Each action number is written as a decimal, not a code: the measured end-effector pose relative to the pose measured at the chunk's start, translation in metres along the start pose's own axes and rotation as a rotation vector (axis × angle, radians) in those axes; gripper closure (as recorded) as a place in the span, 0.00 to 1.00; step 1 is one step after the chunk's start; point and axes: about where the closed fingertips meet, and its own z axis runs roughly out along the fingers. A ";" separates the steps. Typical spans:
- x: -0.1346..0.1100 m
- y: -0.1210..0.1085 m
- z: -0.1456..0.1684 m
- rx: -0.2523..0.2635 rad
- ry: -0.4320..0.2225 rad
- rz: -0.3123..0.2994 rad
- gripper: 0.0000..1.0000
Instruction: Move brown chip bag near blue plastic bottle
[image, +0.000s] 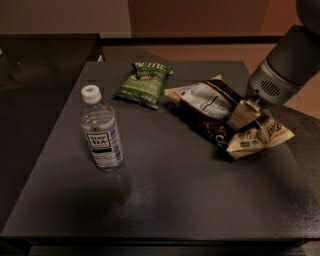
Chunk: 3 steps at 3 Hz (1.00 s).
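We see a small, clear blue plastic bottle (101, 135) with a white cap and a white-and-dark label. It stands upright on the dark grey flat counter (175, 200), and we take it as our landmark. To the right of the bottle and a little farther back lies the long, crinkly brown chip bag (210, 107), with cream ends and a white nutrition label on its upper side. The bag lies diagonally and is well apart from the bottle. The gripper (246, 116) is over the part of the bag that is farthest from the bottle, under a grey rounded arm housing (282, 65). Its cream-coloured fingers (240, 116) are clamped on a fold of the bag, and the bag is crumpled there. Behind the bottle and to its right lies a small green chip bag (143, 84), flat on the counter. It is apart from the bottle and just beside the nearer cream end of the brown bag; we cannot tell if these two touch.
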 end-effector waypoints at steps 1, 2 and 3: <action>-0.012 0.020 -0.016 -0.014 -0.032 -0.054 1.00; -0.026 0.050 -0.030 -0.044 -0.060 -0.119 1.00; -0.040 0.080 -0.031 -0.082 -0.072 -0.171 1.00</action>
